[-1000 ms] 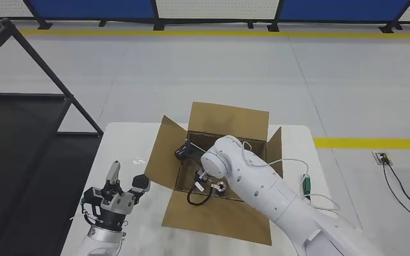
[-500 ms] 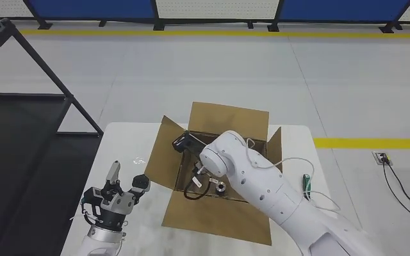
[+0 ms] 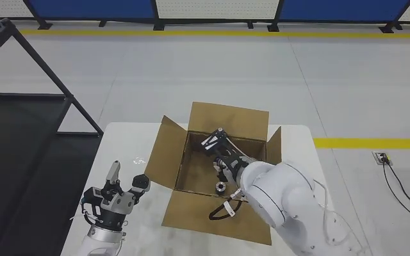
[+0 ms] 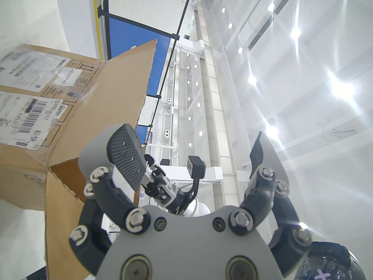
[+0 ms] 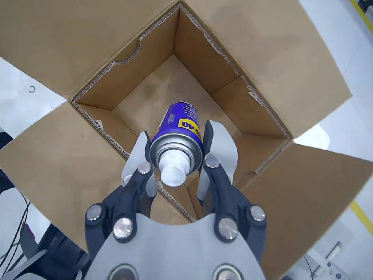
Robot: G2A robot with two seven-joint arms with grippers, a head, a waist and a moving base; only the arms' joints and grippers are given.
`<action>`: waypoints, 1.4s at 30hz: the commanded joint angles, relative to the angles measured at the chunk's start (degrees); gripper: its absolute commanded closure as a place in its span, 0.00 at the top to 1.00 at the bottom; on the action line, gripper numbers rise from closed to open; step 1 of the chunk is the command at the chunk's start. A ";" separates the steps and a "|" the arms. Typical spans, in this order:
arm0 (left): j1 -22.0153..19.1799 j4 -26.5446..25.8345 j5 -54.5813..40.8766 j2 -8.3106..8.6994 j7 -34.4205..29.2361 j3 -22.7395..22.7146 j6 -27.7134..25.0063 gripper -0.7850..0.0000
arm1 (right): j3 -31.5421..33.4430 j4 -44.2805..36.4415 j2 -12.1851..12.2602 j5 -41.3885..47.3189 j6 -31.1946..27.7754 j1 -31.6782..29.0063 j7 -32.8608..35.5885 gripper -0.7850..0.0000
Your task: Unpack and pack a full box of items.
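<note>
Spray can — pinched by right gripper, long axis pointing down into cardboard box; left gripper spread, beside box.

The box is of matt brown cardboard with rough corrugated edges, and white paper labels are stuck on its outside. The can is metal, with a glossy blue coat, a shiny bare rim and a smooth white plastic nozzle; the right hand has matt pale fingers, dark links and bright metal screws. The left hand has black pads with a rough, dotted, rubber-like surface, and the tabletop is smooth and white.
</note>
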 commanded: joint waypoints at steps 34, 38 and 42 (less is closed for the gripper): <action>0.00 0.00 0.00 0.00 0.00 0.00 0.00 1.00 | 36.26 -20.76 2.40 6.52 8.64 -14.72 -2.13 0.00; 0.00 0.00 0.00 0.00 0.00 0.00 0.00 1.00 | 41.57 -20.12 2.78 9.23 8.77 -17.28 -1.68 0.00; 0.00 0.00 0.00 0.00 0.00 0.00 0.00 1.00 | 42.60 -15.26 3.40 6.41 7.93 -17.68 2.08 0.00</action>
